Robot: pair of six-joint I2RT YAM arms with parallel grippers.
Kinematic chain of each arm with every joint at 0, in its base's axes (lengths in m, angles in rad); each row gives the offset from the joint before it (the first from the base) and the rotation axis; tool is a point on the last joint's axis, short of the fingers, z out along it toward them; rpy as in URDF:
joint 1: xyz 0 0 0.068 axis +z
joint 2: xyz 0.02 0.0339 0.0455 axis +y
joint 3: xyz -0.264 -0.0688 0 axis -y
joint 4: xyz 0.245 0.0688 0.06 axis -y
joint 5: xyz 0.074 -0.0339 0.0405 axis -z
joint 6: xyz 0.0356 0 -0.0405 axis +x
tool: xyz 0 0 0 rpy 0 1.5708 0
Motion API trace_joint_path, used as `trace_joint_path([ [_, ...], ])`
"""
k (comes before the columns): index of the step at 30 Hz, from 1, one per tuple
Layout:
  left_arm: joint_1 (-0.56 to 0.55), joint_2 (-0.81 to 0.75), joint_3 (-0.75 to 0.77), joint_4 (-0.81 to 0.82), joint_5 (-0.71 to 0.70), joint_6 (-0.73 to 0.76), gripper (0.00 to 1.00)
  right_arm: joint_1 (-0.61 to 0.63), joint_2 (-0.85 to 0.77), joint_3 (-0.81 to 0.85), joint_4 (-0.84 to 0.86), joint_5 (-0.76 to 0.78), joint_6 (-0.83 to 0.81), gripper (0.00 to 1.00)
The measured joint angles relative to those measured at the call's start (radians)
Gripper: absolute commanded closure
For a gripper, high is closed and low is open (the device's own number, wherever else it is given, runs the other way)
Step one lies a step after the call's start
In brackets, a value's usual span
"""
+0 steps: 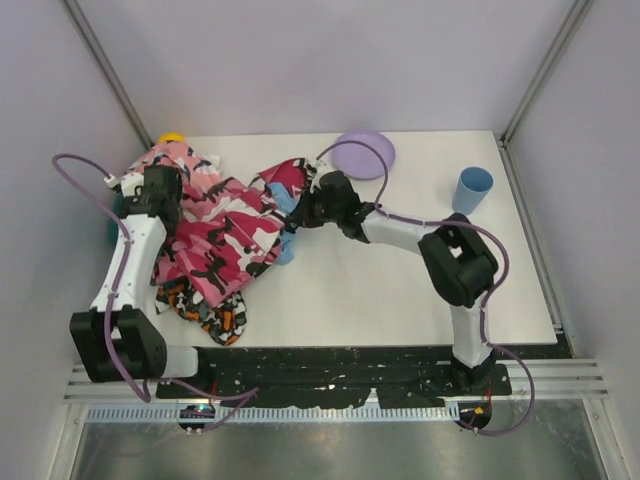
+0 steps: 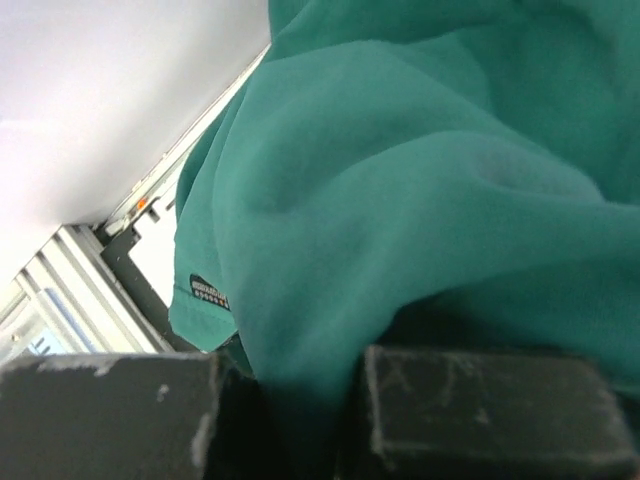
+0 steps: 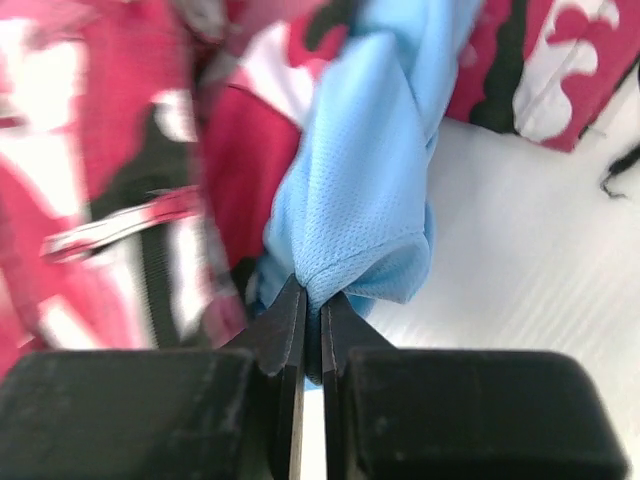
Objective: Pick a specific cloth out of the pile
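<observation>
writing: small dark tag (image 2: 208, 292) on the teal cloth (image 2: 420, 200), lower left of the left wrist view; text too small to read
cloth (image 3: 365, 170): light blue, centre frame, at the right edge of the pile (image 1: 210, 240)
right gripper (image 3: 312, 300): jaws nearly touching, pinching the cloth's folded edge
left gripper (image 2: 290, 362): teal fabric fills the gap, can't tell its grip
hidden: the cloth's upper end runs under pink patterned fabric (image 3: 120, 150)

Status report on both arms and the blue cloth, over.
Right gripper shut on the sky-blue cloth at its edge. Left gripper at the dark teal cloth, grip unclear. Pink patterned cloth crowds the blue one on both sides.
</observation>
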Motion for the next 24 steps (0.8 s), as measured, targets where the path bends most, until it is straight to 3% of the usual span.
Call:
trace_joint_path([
  [10, 0.028, 0.377, 0.466, -0.026, 0.022, 0.010, 1.00, 0.014, -0.530, -0.143, -0.076, 0.034, -0.175, 0.94],
  [13, 0.034, 0.459, 0.531, -0.043, 0.035, -0.004, 1.00, 0.014, -0.672, -0.175, -0.127, 0.060, -0.223, 0.95],
  [18, 0.037, 0.537, 0.487, -0.064, 0.076, -0.024, 1.00, 0.012, -0.863, -0.175, -0.236, 0.134, -0.309, 0.95],
  [22, 0.036, 0.489, 0.297, 0.004, 0.105, -0.034, 0.98, 0.012, -1.010, -0.168, -0.315, 0.222, -0.364, 0.95],
  [24, 0.031, 0.441, 0.204, 0.037, 0.121, -0.035, 0.83, 0.012, -1.057, -0.164, -0.345, 0.265, -0.378, 0.94],
])
